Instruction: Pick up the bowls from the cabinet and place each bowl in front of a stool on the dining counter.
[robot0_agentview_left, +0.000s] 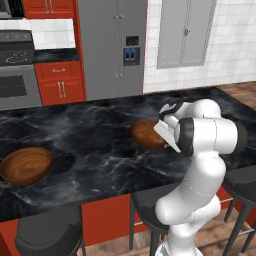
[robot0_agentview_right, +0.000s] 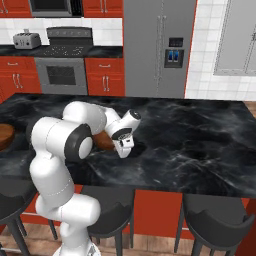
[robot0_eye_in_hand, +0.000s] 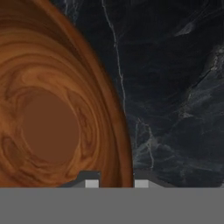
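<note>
Hand view looks down on a brown bowl whose rim sits between the end effector fingertips — clamped narrow on it, over the black marble bench. Left base view adds a second bowl far left, stools below — arm folded low.

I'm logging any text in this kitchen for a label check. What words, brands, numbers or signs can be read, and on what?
None can be read.
The fridge dispenser panel shows a dark display and blue patches, too blurred to read.
The stove control strip is too small to read.
</note>
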